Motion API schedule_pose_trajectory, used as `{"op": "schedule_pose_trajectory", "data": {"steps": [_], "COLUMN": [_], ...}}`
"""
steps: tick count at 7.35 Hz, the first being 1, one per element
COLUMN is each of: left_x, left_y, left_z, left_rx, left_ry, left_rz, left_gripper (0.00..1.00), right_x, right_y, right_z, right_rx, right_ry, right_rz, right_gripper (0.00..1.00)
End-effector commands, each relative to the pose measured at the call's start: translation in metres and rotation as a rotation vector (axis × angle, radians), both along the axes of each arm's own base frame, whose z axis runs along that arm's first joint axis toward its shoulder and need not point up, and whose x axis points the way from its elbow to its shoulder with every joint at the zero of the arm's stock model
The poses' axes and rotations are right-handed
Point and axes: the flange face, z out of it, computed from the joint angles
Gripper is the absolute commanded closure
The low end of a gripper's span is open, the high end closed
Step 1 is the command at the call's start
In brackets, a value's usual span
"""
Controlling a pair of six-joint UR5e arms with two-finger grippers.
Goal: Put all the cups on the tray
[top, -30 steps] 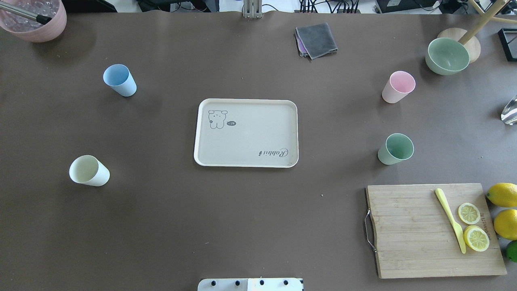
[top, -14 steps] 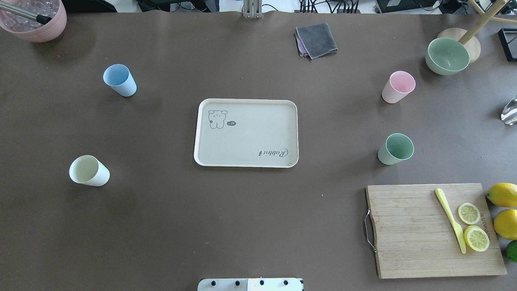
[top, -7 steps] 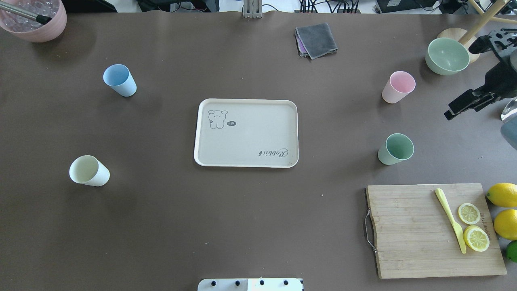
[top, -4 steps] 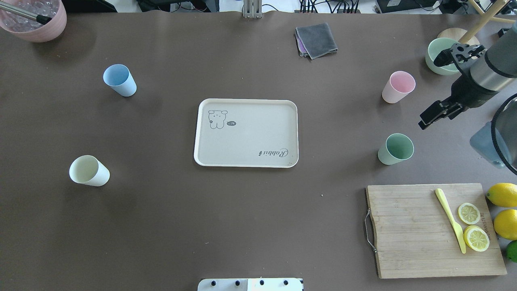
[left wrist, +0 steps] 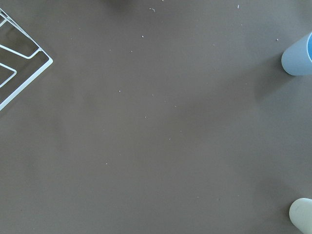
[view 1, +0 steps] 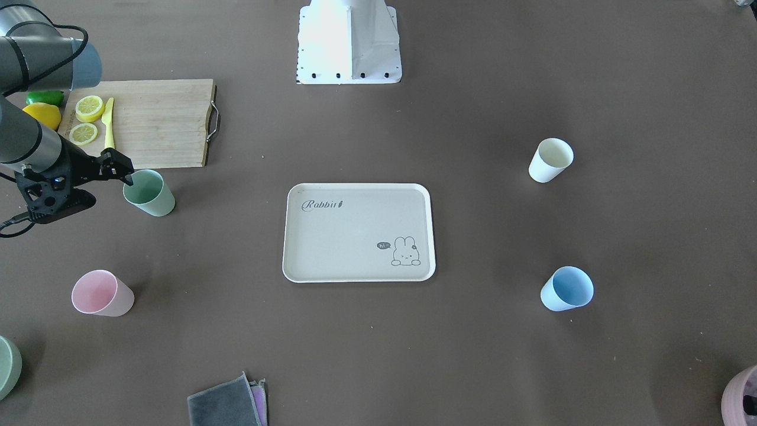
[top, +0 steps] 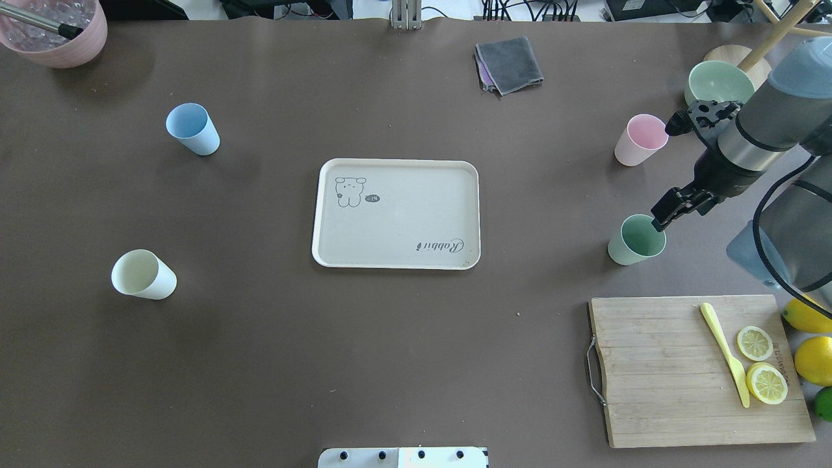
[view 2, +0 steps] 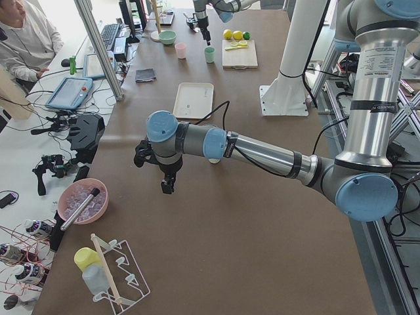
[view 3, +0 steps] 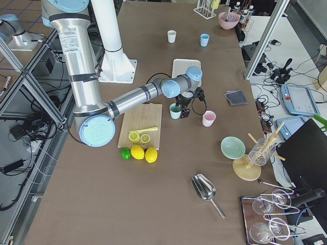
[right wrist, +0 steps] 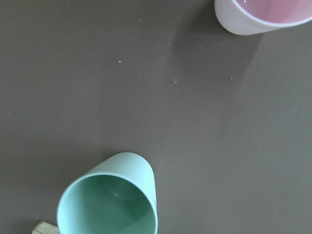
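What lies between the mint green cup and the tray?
Only bare brown table, seen in the overhead view, separates the mint green cup and the tray.

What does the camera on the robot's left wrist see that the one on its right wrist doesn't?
Only the left wrist view shows the light blue cup and the cream white cup, both cut off at its right edge, plus a corner of a white wire rack. Only the right wrist view shows the mint green cup, seen from above, and the pale pink cup at its top edge. Both show the bare brown table, and neither shows the tray.
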Motion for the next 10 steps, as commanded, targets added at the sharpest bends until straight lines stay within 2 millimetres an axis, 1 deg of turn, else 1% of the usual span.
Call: {"op": "schedule_pose_trajectory", "data": {"steps": [1,3,4,5,6,7,8,9,10], "left_x": [0.000,0.000,0.000,0.000,0.000,0.007,0.030,0.070,0.116], "left_y": [0.000,0.001,0.001,0.001,-0.001,-0.005,-0.007,-0.004,0.008], "left_z": [0.000,-0.003,-0.003,-0.003,-0.009,-0.020,-0.032,-0.050,-0.074], "left_rx": [-0.001,0.006,0.004,0.006,-0.024,-0.047,-0.054,-0.081,-0.103], "left_ry": [0.000,0.000,0.000,-0.001,0.004,0.018,0.047,0.079,0.077], "left_rz": [0.000,-0.001,-0.001,-0.001,-0.035,-0.091,-0.144,-0.181,-0.198], "left_gripper": [0.02,0.02,0.02,0.02,0.02,0.02,0.02,0.02,0.02], "right_x": [-0.013,-0.026,-0.031,-0.033,-0.035,-0.036,-0.037,-0.040,-0.051], "right_y": [-0.003,-0.008,-0.014,-0.016,-0.015,-0.014,-0.013,-0.017,-0.029], "right_z": [-0.001,0.004,0.006,0.008,0.009,0.006,0.001,-0.018,-0.066], "right_rx": [-0.005,-0.018,-0.025,-0.029,-0.032,-0.030,-0.035,-0.043,-0.087], "right_ry": [0.001,0.010,0.013,0.015,0.015,0.010,-0.008,-0.027,-0.053], "right_rz": [-0.014,-0.027,-0.027,-0.028,-0.033,-0.036,-0.041,-0.014,0.084], "right_gripper": [0.10,0.33,0.41,0.59,0.87,1.00,1.00,1.00,1.00]}}
